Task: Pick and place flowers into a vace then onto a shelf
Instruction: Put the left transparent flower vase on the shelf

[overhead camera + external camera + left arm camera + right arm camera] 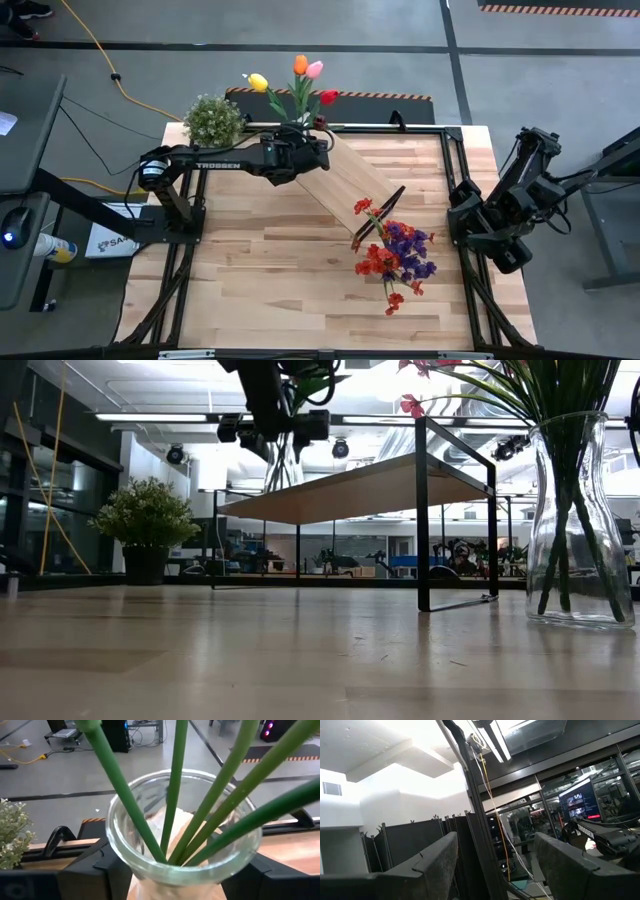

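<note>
My left gripper [303, 150] is at the far end of the shelf [355, 180], a light-wood board on a black frame that lies slantwise on the table. It is opening around a clear glass vase [182, 865]. The vase holds yellow, orange, pink and red tulips [297, 82] on green stems [172, 795]. A second glass vase [578, 520] stands on the table right of the shelf and holds red and purple sprays [395, 255]. My right gripper [495, 865] is open at the table's right edge and points up into the room. My left gripper is letting go of the glass vase's neck just under the rim [125, 862], its two fingers [97, 870] opening, one on each side. It comes level from the table's left. The vase is upright over the shelf's far end [283, 470]; whether its base rests there I cannot tell.
A bushy green potted plant [213, 120] stands at the table's far left corner, close to my left arm. The near half of the tabletop [270, 290] is bare wood. Black frame bars run along the table's left and right sides.
</note>
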Controlling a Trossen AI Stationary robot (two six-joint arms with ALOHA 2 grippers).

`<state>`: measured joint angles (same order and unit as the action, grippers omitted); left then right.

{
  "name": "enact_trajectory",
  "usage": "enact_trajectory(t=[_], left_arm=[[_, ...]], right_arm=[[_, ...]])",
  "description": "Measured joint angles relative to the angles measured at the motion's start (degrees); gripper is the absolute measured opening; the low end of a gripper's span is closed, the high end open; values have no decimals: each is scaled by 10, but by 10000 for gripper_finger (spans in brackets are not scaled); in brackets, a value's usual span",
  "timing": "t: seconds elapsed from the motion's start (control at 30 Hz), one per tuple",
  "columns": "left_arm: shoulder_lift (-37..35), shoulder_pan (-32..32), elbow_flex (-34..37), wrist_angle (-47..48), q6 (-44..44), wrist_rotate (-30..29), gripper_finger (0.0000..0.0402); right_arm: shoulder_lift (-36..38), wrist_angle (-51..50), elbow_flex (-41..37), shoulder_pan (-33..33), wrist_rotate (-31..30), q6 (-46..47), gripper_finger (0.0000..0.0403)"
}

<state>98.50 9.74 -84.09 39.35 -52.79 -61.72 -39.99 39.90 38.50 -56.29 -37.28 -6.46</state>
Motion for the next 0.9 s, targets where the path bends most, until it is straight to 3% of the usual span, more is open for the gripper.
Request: enact_trajectory(t=[0.57,0.9], left_arm=[[0,-5,-1,12,0,-1,291],[0,-13,-1,12,0,-14,367]], right_arm=[[0,0,0,0,-1,0,254],[0,-2,0,0,-1,2,254]])
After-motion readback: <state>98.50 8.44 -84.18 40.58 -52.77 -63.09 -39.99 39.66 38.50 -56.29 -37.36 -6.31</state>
